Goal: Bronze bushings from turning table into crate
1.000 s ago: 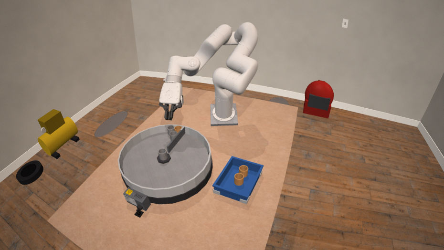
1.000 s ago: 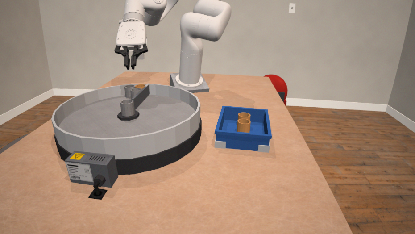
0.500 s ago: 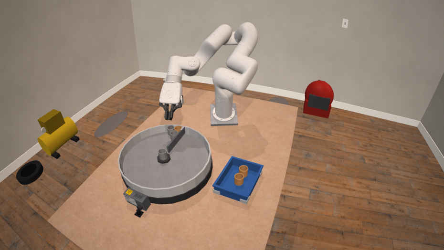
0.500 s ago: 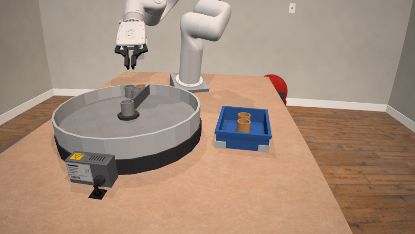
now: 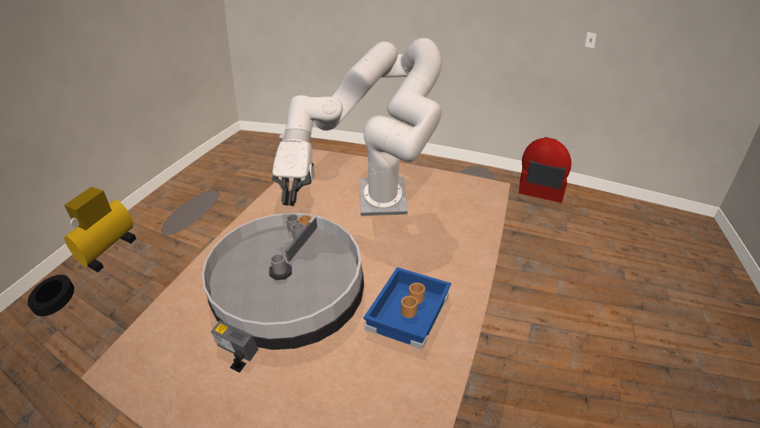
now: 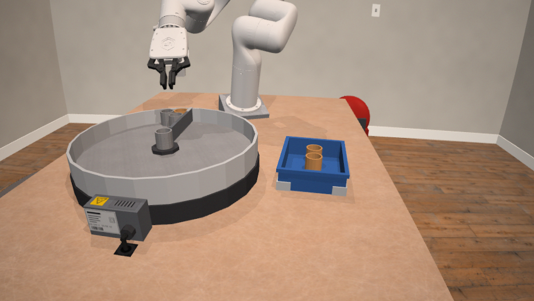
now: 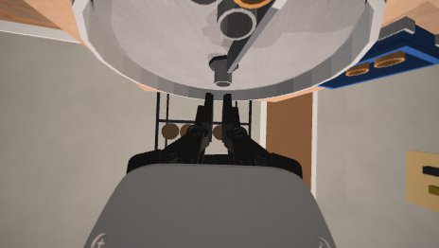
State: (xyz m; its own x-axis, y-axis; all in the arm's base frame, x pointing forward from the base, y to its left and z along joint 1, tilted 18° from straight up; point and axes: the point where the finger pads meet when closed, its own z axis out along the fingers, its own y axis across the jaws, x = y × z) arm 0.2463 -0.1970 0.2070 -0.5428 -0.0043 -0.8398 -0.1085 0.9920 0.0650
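"Since two bronzes (image 5: 409, 310) (image 6: 313, 163) (image 7: 357, 73) stand in the crate (image 5: 422, 274) (image 6: 313, 173) (image 7: 428, 58), well off to the fingers' (image 5: 285, 195) (image 6: 172, 80) (image 7: 208, 101) side, what's left?"

"One bronze, the last bronze (image 5: 304, 219) (image 6: 180, 110) (image 7: 253, 7), below the fingers, beside the steels (image 5: 297, 232) (image 6: 175, 115) (image 7: 237, 38) on the turning table (image 5: 234, 287) (image 6: 123, 160) (image 7: 303, 57)."

"Anything gripped?"

"Nothing; they're slightly parted. I'd say one transfer remains, then a settled release and retreat."
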